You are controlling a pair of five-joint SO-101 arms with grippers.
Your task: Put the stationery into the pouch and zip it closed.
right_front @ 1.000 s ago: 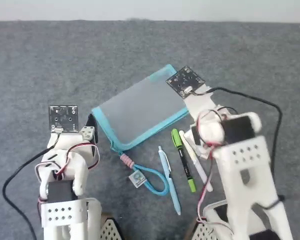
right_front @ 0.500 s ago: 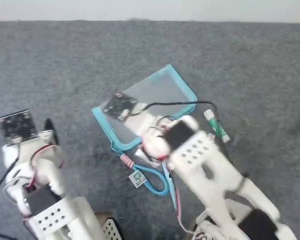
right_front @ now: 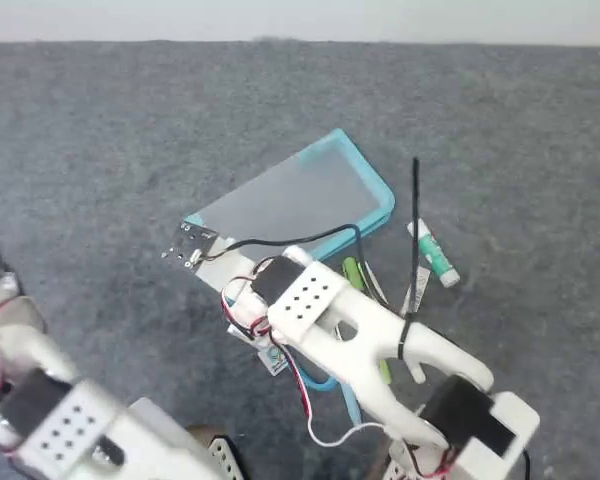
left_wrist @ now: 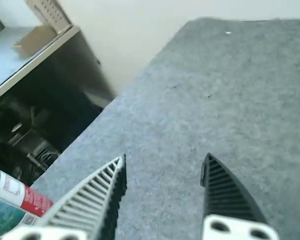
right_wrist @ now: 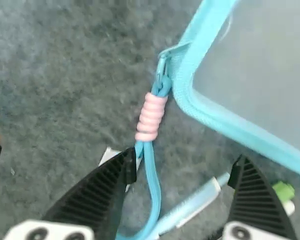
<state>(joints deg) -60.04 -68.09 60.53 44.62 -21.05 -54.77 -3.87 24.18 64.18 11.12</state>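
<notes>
two arms at a table under a grey felted cover (right_front: 100,130).

high view: the translucent, blue-edged pouch (right_front: 300,195) lies flat near centre, its long axis running from 8 o'clock to 2 o'clock. the right arm (right_front: 350,330) enters from 5 o'clock and reaches across to the pouch's 8 o'clock corner, hiding part of the stationery. a green highlighter (right_front: 352,270) shows at the arm's edge. a green-capped stick (right_front: 432,250) lies at 4 o'clock of the pouch, apart from it. a blue pen (right_front: 351,402) pokes out beneath the arm. every item seen is outside the pouch. the left arm (right_front: 50,420) sits at 7 o'clock, well apart from the pouch.

left wrist view: left gripper (left_wrist: 165,159) part open and empty above bare cover. beyond the table edge are a pale wall (left_wrist: 140,30), a dark shelf unit (left_wrist: 50,100) and a red-and-white can (left_wrist: 12,202).

right wrist view: right gripper (right_wrist: 185,160) spread wide, holding nothing. it straddles the blue cord (right_wrist: 151,190) just past the pink bead (right_wrist: 151,117), which hangs from the zip slider (right_wrist: 162,65) at the pouch corner.

judged step: opening the zip, before any loading. the next move calls for closing the jaws on the cord or bead and drawing the slider along the blue edge. the pouch is unheld and may drag along with the pull.
</notes>
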